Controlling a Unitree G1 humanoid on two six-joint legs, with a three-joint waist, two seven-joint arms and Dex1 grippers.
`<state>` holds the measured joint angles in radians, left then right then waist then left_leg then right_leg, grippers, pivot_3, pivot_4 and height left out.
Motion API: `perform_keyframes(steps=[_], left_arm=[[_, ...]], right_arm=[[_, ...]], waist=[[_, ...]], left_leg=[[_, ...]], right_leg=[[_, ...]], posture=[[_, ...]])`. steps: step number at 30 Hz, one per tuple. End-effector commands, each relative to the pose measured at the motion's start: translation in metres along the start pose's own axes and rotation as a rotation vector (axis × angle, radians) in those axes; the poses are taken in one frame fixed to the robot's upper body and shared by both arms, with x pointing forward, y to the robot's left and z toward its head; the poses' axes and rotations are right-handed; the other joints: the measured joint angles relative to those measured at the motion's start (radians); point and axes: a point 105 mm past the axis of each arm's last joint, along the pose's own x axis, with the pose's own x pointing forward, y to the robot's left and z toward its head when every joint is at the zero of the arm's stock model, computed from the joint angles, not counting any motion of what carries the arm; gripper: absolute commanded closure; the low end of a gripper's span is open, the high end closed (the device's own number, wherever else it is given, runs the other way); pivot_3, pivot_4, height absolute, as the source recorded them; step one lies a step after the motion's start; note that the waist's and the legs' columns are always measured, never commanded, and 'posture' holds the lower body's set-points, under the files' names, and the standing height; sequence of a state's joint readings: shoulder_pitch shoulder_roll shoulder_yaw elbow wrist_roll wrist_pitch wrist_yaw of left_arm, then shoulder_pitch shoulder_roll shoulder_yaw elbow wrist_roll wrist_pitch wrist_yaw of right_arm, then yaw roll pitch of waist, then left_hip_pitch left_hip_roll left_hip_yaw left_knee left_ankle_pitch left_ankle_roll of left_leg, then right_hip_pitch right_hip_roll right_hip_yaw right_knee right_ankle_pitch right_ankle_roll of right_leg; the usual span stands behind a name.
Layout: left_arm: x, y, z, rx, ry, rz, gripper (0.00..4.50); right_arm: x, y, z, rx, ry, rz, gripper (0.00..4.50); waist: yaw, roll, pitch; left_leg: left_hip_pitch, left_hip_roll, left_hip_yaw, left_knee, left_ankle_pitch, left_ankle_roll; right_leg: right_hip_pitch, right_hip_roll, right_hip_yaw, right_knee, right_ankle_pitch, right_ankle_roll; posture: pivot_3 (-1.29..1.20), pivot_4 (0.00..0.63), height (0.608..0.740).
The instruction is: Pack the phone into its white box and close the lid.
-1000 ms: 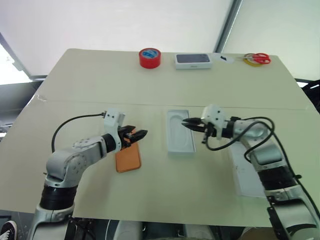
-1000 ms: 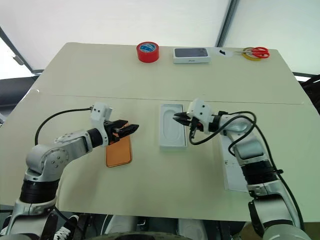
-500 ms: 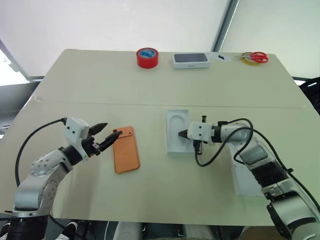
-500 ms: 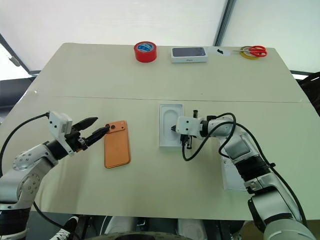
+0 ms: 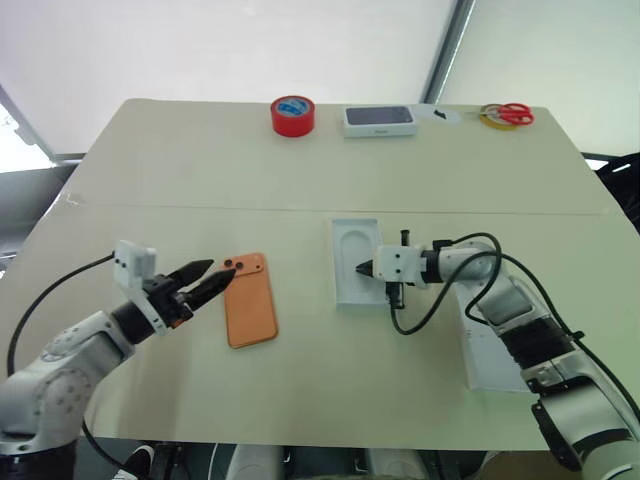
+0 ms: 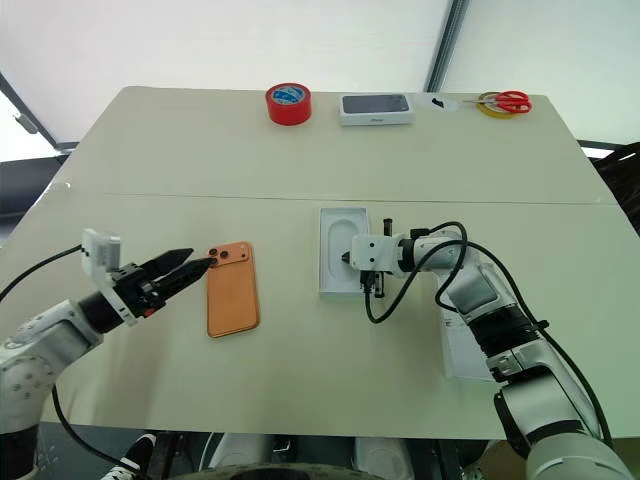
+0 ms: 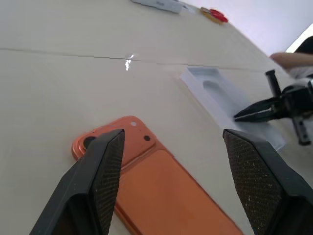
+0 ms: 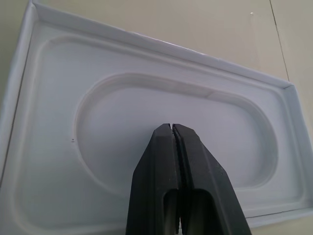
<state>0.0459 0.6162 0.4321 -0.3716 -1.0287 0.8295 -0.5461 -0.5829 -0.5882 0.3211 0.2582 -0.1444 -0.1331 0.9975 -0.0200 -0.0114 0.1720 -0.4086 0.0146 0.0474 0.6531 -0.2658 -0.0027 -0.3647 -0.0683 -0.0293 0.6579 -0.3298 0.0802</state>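
Compared with a second ago, my left gripper (image 5: 207, 279) has drawn back off the phone (image 5: 249, 312), toward the table's left edge; it then stood directly over the orange back, and it now sits just beside the phone's lens corner. My right gripper (image 5: 362, 268) has sunk from above the white box (image 5: 346, 290) to low over the moulded tray (image 8: 58, 122), and its wrist has rolled. The phone, box and lid (image 5: 492, 360) lie where they did.

Left gripper: fingers spread wide, holding nothing. In the left wrist view the two black fingers (image 7: 105, 166) stand well apart with the phone's camera corner between and beyond them; contact with the phone cannot be told.

Right gripper: fingers pressed together, nothing between them. The right wrist view shows the closed tips (image 8: 172, 132) over the tray's oval recess; whether they touch the tray cannot be told.

The phone lies face down on the table (image 5: 180, 180), left of the white box and apart from it. The box sits open near the table's middle with the tray inside. The lid lies on the table under my right forearm. Along the far edge stand a red tape roll (image 5: 293, 115), a dark-topped white box (image 5: 379, 120) and red-handled scissors (image 5: 508, 114).
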Motion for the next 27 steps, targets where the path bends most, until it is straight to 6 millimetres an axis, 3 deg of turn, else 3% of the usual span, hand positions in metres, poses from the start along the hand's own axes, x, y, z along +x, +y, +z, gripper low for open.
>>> perform_keyframes(steps=[1, 6, 12, 14, 19, 27], left_arm=[[-0.013, 0.006, -0.001, -0.17, 0.022, 0.026, 1.12], [-0.022, 0.011, -0.005, -0.281, 0.032, 0.067, 1.12], [-0.033, 0.024, -0.034, -0.327, 0.158, 0.177, 1.12], [-0.03, 0.021, -0.033, -0.336, 0.152, 0.165, 1.12], [-0.016, 0.016, -0.034, -0.343, 0.161, 0.159, 1.12], [0.01, 0.002, -0.068, -0.324, 0.294, 0.177, 1.12]], right_arm=[[-0.006, -0.035, 0.034, 0.003, -0.118, -0.123, 4.44], [0.003, -0.047, 0.075, 0.022, -0.266, -0.151, 4.44], [0.046, -0.013, 0.112, -0.038, -0.326, -0.035, 4.44], [0.059, -0.004, 0.113, -0.044, -0.288, -0.001, 4.44], [0.085, 0.017, 0.091, -0.162, -0.089, 0.111, 4.44], [0.09, 0.035, 0.084, -0.155, -0.026, 0.229, 4.44]], waist=[[-0.001, 0.0, 0.0], [0.0, 0.0, 0.0], [0.0, 0.0, 0.0], [0.001, 0.0, 0.0], [0.004, -0.001, 0.0], [0.003, 0.0, -0.004]], left_leg=[[0.0, 0.0, 0.0, 0.0, 0.0, 0.0], [0.0, 0.0, 0.0, 0.0, 0.001, -0.001], [0.0, 0.0, 0.0, 0.0, 0.001, -0.002], [0.0, 0.0, 0.0, -0.001, 0.001, -0.002], [0.0, -0.001, 0.0, 0.0, 0.002, -0.003], [0.001, -0.001, 0.0, -0.001, 0.004, -0.007]], right_leg=[[0.0, 0.0, 0.0, 0.001, 0.0, 0.0], [-0.001, 0.0, 0.0, 0.001, 0.0, 0.0], [-0.001, 0.0, 0.0, 0.001, 0.0, 0.0], [-0.002, 0.0, 0.0, 0.002, 0.0, 0.0], [-0.004, 0.0, 0.0, 0.003, 0.0, -0.001], [-0.002, 0.0, 0.0, 0.003, 0.0, -0.001]], posture=[[0.0, 0.15, 0.74], [0.0, 0.15, 0.74], [0.0, 0.15, 0.74], [0.0, 0.15, 0.74], [0.0, 0.15, 0.74], [0.0, 0.15, 0.74]])
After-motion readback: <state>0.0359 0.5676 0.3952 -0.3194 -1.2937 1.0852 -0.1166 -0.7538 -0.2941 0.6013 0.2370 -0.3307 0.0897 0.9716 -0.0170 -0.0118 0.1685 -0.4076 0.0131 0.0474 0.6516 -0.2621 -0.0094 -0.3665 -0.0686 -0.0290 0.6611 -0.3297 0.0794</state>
